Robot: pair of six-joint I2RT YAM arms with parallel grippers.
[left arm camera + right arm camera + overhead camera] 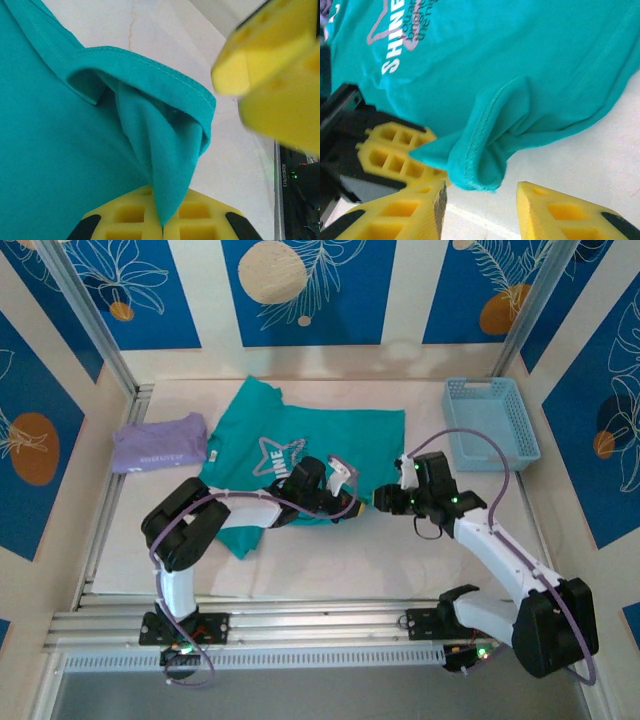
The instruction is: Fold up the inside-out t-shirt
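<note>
At the near edge of the surface point(350, 555) both arms reach forward and meet at the front hem of the t-shirt point(335, 430).

The left claw point(345, 502) is closed on the t-shirt. In the left wrist view its yellow pads point(135, 220) are pressed together at the bottom of the frame, with a pointed tuck of teal cloth point(170, 165) pinched between them. The stitched hem loops over just above that tuck. The right wrist view shows the same claw point(402, 160) from the side, clamped on the edge of the fabric.

The right claw point(388, 500) sits just beside the left one, facing it. Its fingers point(560, 217) stand apart with a clear gap between them. A rolled fold of hem point(477, 160) hangs just ahead of that gap, and nothing is clamped. From the left wrist camera this claw point(260, 85) appears blurred at the upper right, above the pale surface.

Beyond the claws the t-shirt point(530, 55) lies spread across the middle of the surface, star outline and "SHINE" lettering point(272, 455) facing up, one sleeve trailing toward the left arm.

Farther back, a folded purple shirt point(160, 445) rests just left of the t-shirt, and a light blue basket point(453, 420) stands at the far right, apart from it.
</note>
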